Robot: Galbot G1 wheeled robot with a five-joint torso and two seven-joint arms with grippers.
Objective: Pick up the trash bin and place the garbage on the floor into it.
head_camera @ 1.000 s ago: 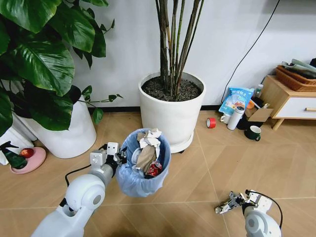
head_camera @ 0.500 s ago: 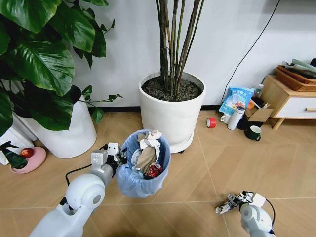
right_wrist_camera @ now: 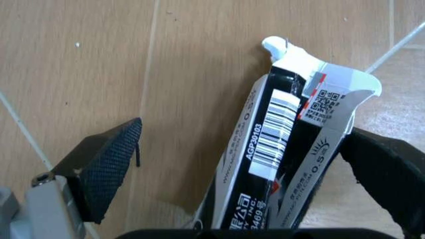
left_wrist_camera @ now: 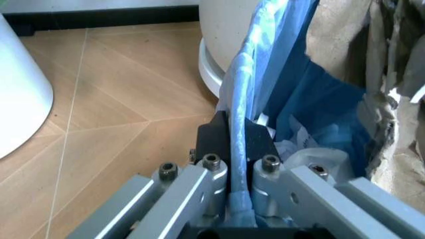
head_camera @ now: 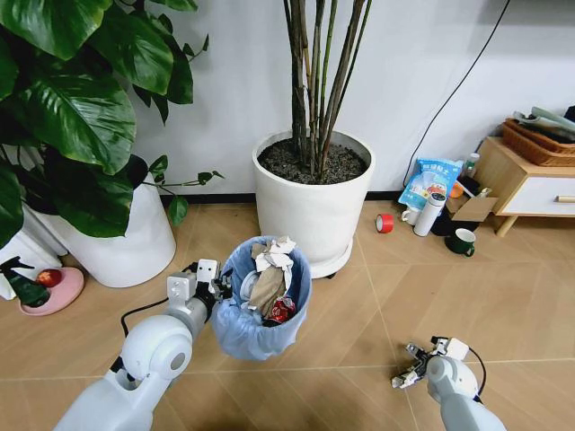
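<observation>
The trash bin (head_camera: 263,310), lined with a light-blue bag, hangs tilted above the floor (head_camera: 359,305) with paper wads and a red can inside. My left gripper (head_camera: 216,289) is shut on its left rim; in the left wrist view the left gripper (left_wrist_camera: 232,132) pinches the blue bag edge (left_wrist_camera: 242,89). At lower right, my right gripper (head_camera: 416,357) is low over a piece of garbage (head_camera: 401,380). In the right wrist view the right gripper (right_wrist_camera: 246,164) stands open astride a flattened black-and-white printed wrapper (right_wrist_camera: 279,144) lying on the planks.
A big white plant pot (head_camera: 314,202) stands just behind the bin, and another white pot (head_camera: 126,242) at left. A red tape roll (head_camera: 384,223), white bottle (head_camera: 429,214), green mug (head_camera: 464,241) and wooden cabinet (head_camera: 521,180) sit at back right.
My right arm has moved left and forward, bringing its open gripper over the wrapper. The left arm and the bin have barely moved.
</observation>
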